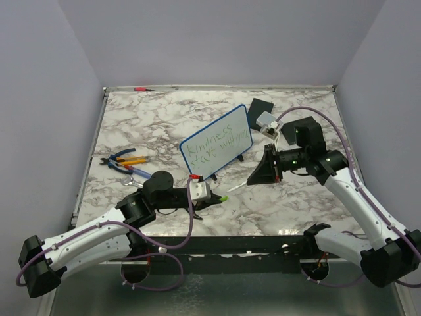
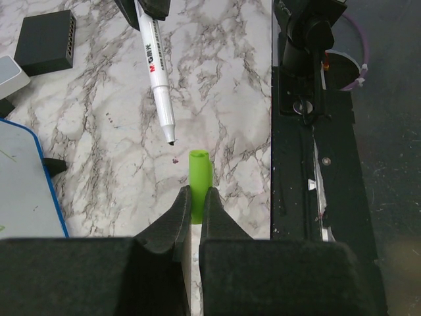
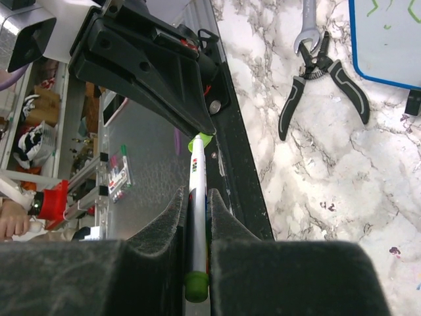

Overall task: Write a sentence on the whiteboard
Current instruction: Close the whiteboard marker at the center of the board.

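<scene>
— Where's the whiteboard?
— I see the whiteboard (image 1: pixel 217 141) propped on its edge mid-bench, tilted, with its face toward my arms. The sentence (image 1: pixel 212 148) is on it in green, in two lines. I read "Kindness" on top; below it, "start with" and a last word too small to make out.
— And the bench?
— It's a marbled bench (image 1: pixel 158 118) with lavender walls (image 1: pixel 39 99) on three sides. Pliers (image 1: pixel 123 160) and a wrench (image 1: pixel 135 172) lie at the left, just beside each other. A black box (image 1: pixel 262 107) sits behind the whiteboard on the right.
— End effectors?
— My left end effector (image 2: pixel 196 197) is pressed together on a green cap (image 2: pixel 199 170), just in front of the whiteboard's near corner. My right end effector (image 3: pixel 196 201) pinches a white marker (image 2: pixel 156 72), to the right of the whiteboard and clear of it. The marker's tip points at the cap's open end, near it but not touching.
</scene>
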Controlling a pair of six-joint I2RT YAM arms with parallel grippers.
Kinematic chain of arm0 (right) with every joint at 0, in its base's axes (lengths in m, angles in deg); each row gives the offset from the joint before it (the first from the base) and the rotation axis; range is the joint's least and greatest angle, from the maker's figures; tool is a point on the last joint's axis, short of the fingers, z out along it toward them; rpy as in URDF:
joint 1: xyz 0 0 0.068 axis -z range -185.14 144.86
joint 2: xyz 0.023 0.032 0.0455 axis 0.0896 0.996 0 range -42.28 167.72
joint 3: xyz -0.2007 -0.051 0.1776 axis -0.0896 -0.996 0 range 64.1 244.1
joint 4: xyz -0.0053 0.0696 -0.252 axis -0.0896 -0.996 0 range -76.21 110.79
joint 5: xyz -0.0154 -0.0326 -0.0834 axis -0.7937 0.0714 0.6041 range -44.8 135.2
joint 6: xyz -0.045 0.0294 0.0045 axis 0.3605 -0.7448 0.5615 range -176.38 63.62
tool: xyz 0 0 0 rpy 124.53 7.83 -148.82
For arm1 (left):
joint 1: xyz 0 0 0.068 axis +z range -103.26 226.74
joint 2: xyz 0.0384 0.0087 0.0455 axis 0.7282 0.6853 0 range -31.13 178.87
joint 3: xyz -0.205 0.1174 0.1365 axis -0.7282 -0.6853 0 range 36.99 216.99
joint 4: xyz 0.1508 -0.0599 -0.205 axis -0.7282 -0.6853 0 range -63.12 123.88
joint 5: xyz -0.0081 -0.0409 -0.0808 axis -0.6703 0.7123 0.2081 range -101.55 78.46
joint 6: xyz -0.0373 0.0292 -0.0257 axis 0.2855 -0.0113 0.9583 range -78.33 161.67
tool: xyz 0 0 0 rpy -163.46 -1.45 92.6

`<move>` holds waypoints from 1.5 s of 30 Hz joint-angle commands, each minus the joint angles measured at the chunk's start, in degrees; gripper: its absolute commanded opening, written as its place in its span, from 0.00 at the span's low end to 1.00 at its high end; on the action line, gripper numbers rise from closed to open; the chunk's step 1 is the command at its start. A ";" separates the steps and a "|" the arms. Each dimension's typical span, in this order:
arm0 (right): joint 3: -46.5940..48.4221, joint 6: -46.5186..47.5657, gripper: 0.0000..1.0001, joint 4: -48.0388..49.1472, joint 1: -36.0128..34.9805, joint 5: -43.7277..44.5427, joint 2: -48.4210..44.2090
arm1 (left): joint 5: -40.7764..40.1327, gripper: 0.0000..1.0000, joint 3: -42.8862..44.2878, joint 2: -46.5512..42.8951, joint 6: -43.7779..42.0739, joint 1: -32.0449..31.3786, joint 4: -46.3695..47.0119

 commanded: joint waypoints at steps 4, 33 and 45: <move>-0.62 0.95 0.01 -2.23 -1.23 1.72 -0.45 | -0.31 0.00 1.42 -0.54 0.88 0.27 1.30; -0.78 1.03 0.01 -2.48 -1.47 3.05 -3.16 | -1.40 0.00 1.43 0.01 1.85 0.31 0.72; -1.71 0.46 0.01 -2.06 -1.83 1.57 -2.82 | -1.58 0.00 2.08 0.45 2.26 0.70 0.54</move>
